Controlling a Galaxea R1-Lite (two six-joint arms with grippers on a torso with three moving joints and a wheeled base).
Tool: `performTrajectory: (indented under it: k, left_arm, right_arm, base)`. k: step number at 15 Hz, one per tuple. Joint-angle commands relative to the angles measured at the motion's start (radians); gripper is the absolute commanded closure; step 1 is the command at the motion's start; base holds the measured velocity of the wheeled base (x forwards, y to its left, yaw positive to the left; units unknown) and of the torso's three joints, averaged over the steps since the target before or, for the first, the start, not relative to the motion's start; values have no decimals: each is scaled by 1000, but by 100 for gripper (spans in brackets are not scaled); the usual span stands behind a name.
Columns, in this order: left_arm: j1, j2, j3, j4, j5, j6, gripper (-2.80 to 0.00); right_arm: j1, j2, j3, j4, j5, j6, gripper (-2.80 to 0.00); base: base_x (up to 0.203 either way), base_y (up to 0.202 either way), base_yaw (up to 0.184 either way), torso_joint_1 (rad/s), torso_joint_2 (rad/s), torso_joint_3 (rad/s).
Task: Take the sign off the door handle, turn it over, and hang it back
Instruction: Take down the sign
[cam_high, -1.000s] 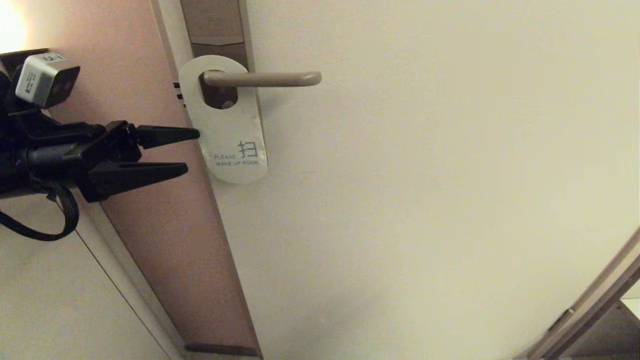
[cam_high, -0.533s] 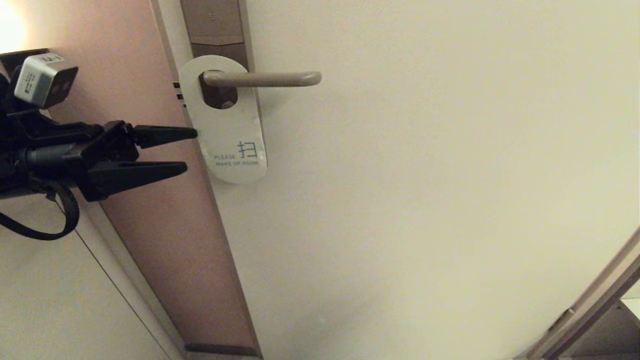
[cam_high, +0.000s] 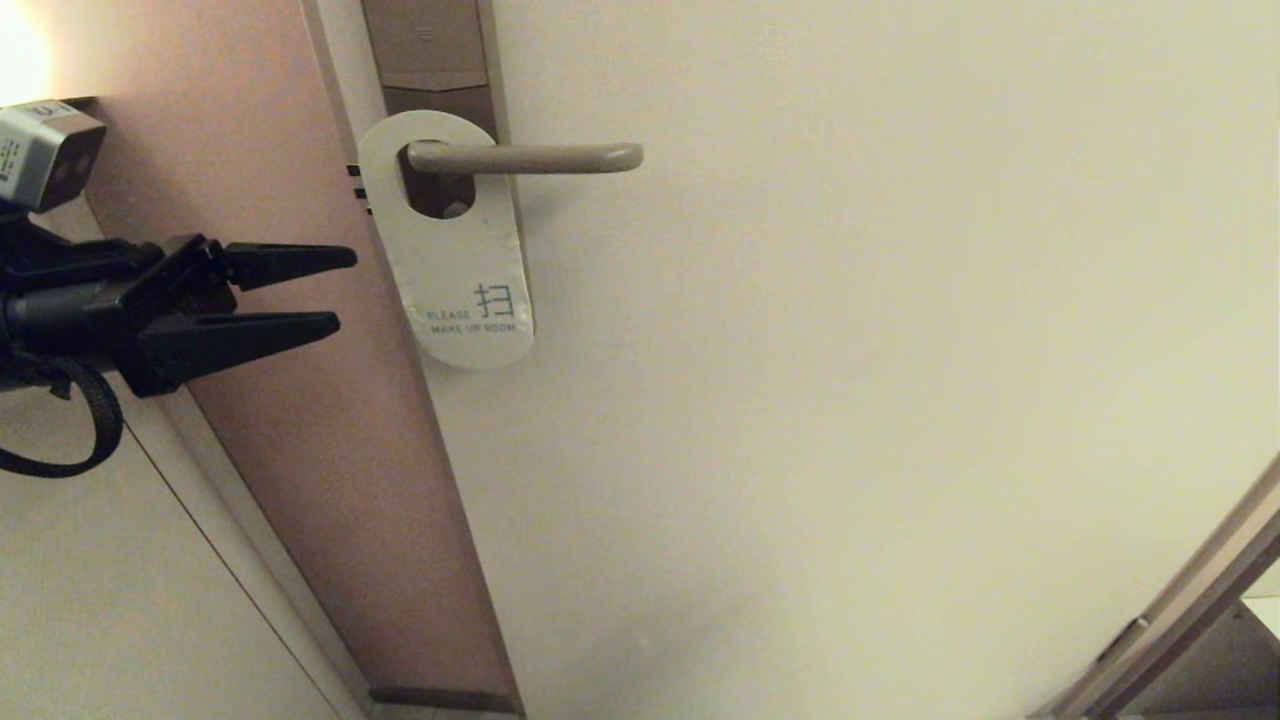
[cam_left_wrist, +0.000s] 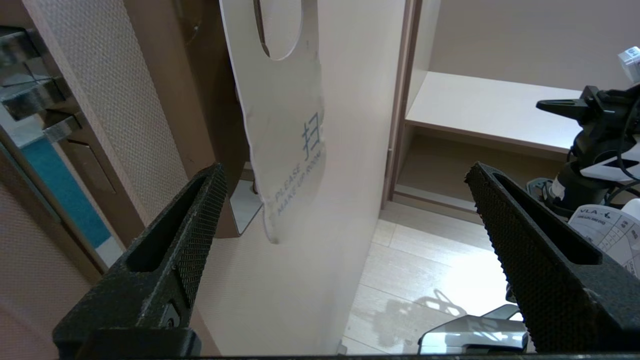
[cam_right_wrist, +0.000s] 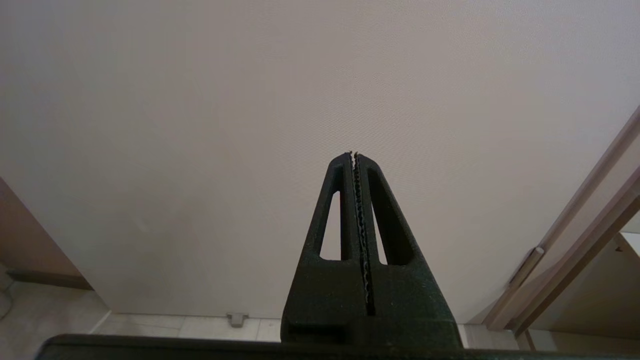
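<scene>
The sign (cam_high: 460, 260) hangs by its oval hole on the bronze-grey door handle (cam_high: 530, 157), white "PLEASE MAKE UP ROOM" side outward. It also shows in the left wrist view (cam_left_wrist: 285, 130), seen at a slant against the door. My left gripper (cam_high: 345, 290) is open and empty, to the left of the sign and apart from it; in the left wrist view the left gripper (cam_left_wrist: 345, 172) has its jaws spread wide. My right gripper (cam_right_wrist: 353, 154) is shut and empty, parked low facing the door, out of the head view.
The tall lock plate (cam_high: 428, 60) sits above the handle at the door's left edge. A pinkish door-edge strip (cam_high: 330, 420) runs beside it. A door frame (cam_high: 1180, 600) stands at the lower right. A shelf (cam_left_wrist: 490, 110) shows in the left wrist view.
My left gripper has drawn back to the left, away from the sign, staying open. The sign hangs still on the handle.
</scene>
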Motion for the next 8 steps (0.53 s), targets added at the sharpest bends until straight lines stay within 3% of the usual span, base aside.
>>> performTrajectory:
  k: [1, 8]
  left_arm:
    - [-4, 8, -4, -3, -8, 0, -280]
    - [-49, 61, -57, -4, -7, 0, -280]
  right_arm:
    - [0, 1, 0, 0, 0, 0, 0]
    - [0, 1, 0, 0, 0, 0, 0]
  base:
    - [0, 0, 0, 0, 0, 0]
    - [0, 0, 0, 0, 0, 0]
